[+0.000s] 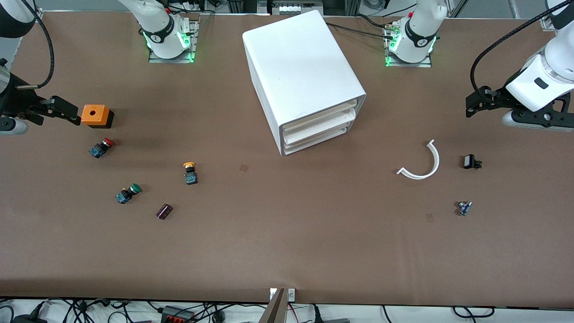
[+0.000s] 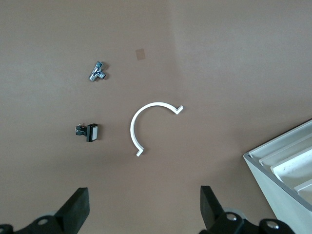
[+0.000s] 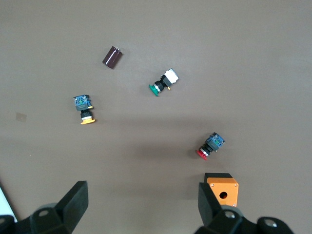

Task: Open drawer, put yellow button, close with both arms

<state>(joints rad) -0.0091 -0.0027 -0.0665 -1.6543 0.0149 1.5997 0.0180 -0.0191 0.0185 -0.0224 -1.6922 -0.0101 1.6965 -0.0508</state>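
Note:
The white cabinet (image 1: pixel 300 76) stands mid-table, and its top drawer (image 1: pixel 320 117) is shut like the two below it. A corner of the cabinet shows in the left wrist view (image 2: pixel 287 165). The yellow button (image 1: pixel 190 172) lies on the table toward the right arm's end, nearer the camera than the cabinet. It also shows in the right wrist view (image 3: pixel 84 108). My right gripper (image 1: pixel 67 110) is open and empty over the table beside an orange box, its tips showing in its wrist view (image 3: pixel 141 192). My left gripper (image 1: pixel 474 102) is open and empty over the left arm's end (image 2: pixel 144 195).
An orange box (image 1: pixel 95 115), a red button (image 1: pixel 101 147), a green button (image 1: pixel 128 193) and a dark cylinder (image 1: pixel 164 211) lie around the yellow button. A white curved strip (image 1: pixel 421 161), a black switch (image 1: pixel 471 162) and a small metal part (image 1: pixel 464 207) lie under the left gripper's end.

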